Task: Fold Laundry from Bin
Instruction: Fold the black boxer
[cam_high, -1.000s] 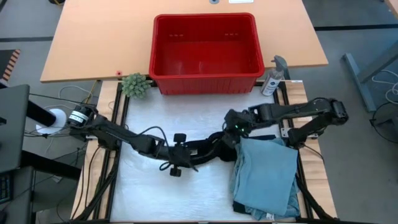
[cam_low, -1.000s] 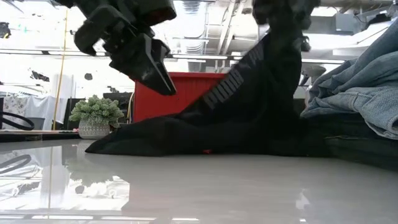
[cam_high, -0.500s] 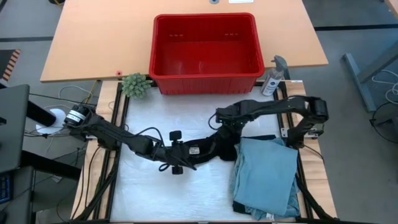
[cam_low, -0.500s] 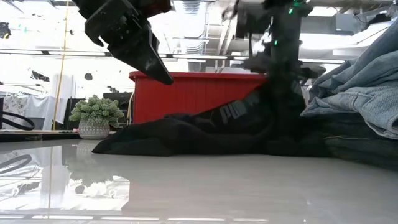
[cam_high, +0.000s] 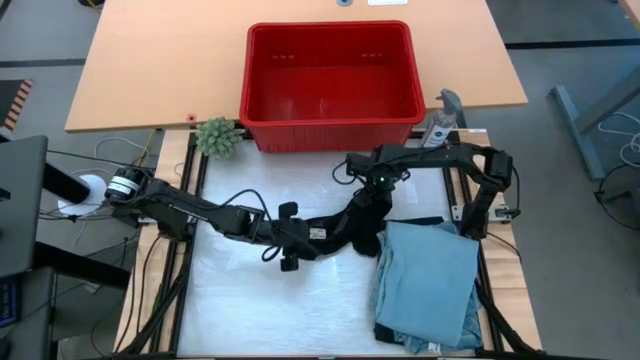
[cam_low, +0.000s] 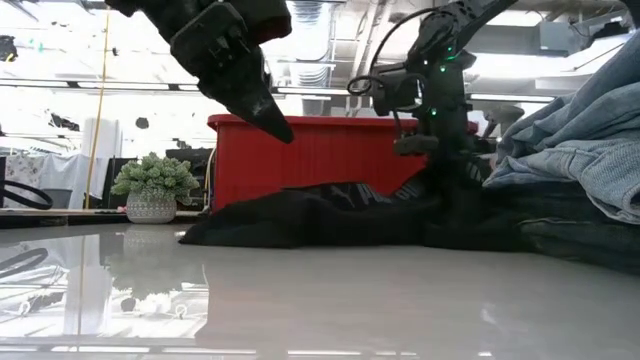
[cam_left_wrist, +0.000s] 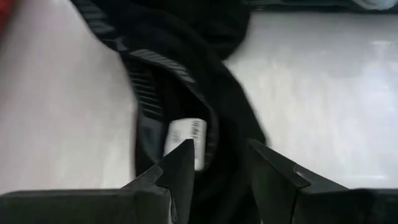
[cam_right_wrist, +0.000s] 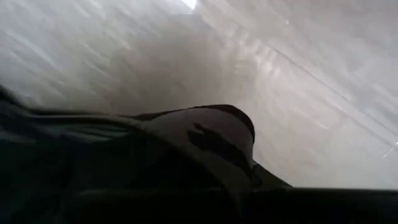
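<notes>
High view: a black garment (cam_high: 345, 228) is spread at the table's centre, pinched at its 1 o'clock end by the clenched right gripper (cam_high: 376, 196). The left gripper (cam_high: 318, 238) is parted over its waistband. The red bin (cam_high: 330, 130) at 12 o'clock is emptied; folded denim (cam_high: 428, 285) is stacked at 4 o'clock. 1 fold seems left.

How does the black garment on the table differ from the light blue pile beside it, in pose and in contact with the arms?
The black garment lies stretched in a low strip across the white table; the light blue pile sits stacked near the table's right edge. The right end effector is shut on the black garment, while nothing touches the light blue pile. The left end effector hangs over the black garment's other end. Both are outside the red bin.
</notes>
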